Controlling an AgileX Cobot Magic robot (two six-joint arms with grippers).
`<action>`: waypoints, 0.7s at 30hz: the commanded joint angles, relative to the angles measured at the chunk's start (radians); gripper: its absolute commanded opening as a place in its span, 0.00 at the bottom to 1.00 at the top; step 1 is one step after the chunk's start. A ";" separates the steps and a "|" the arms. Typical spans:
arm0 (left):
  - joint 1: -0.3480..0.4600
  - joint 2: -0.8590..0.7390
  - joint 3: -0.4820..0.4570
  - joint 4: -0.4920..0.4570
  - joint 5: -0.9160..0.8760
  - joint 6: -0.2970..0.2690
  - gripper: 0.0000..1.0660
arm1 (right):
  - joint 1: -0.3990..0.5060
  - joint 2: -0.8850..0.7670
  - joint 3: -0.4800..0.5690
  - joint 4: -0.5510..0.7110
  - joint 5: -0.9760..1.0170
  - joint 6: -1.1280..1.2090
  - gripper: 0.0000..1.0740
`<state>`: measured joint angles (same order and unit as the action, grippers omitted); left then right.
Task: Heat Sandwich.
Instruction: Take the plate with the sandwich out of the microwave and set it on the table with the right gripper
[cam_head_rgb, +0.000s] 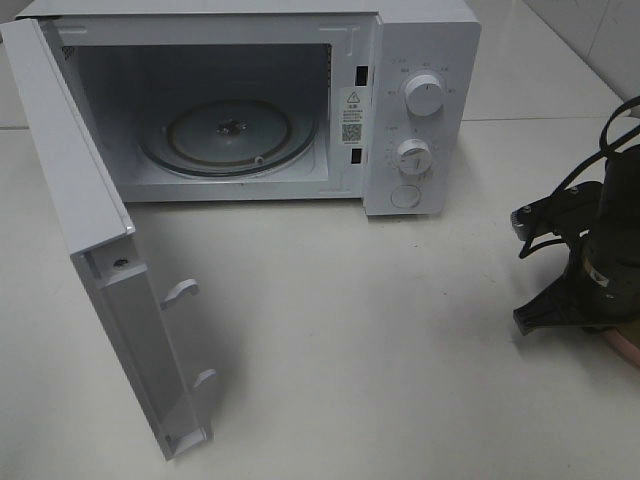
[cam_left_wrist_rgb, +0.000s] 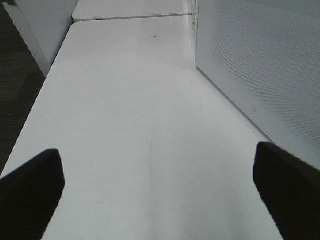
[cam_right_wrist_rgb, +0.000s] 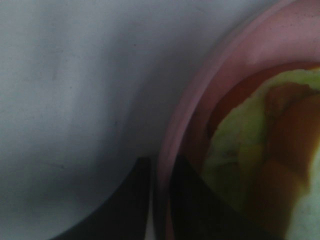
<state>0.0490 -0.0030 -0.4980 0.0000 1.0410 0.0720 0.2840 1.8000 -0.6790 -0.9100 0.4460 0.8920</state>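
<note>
The sandwich (cam_right_wrist_rgb: 250, 165), yellow-green and orange-brown, lies on a round pink plate (cam_right_wrist_rgb: 235, 75) and shows only in the right wrist view, blurred and very close. My right gripper (cam_right_wrist_rgb: 161, 165) is right at the plate's rim with its two dark fingers a narrow gap apart, one on the table side and one on the plate side. The rim shows in that gap; I cannot tell whether they touch it. From above, the right gripper (cam_head_rgb: 545, 318) is at the far right edge over a sliver of the plate (cam_head_rgb: 625, 350). My left gripper (cam_left_wrist_rgb: 160, 200) is wide open over bare table.
The white microwave (cam_head_rgb: 420, 100) stands at the back with its door (cam_head_rgb: 110, 300) swung fully open toward the front left. Its glass turntable (cam_head_rgb: 230, 135) has nothing on it. The left wrist view shows the microwave's side wall (cam_left_wrist_rgb: 260, 65) and the table's edge (cam_left_wrist_rgb: 30, 120).
</note>
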 joint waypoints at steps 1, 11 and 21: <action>0.001 -0.022 0.003 0.000 -0.006 -0.005 0.92 | -0.004 0.005 -0.004 0.005 0.011 0.008 0.26; 0.001 -0.022 0.003 0.000 -0.006 -0.005 0.92 | -0.003 -0.072 -0.004 0.042 0.011 -0.006 0.48; 0.001 -0.022 0.003 0.000 -0.006 -0.005 0.92 | -0.003 -0.191 -0.004 0.306 0.011 -0.317 0.66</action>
<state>0.0490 -0.0030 -0.4980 0.0000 1.0410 0.0720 0.2840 1.6350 -0.6830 -0.6540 0.4570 0.6470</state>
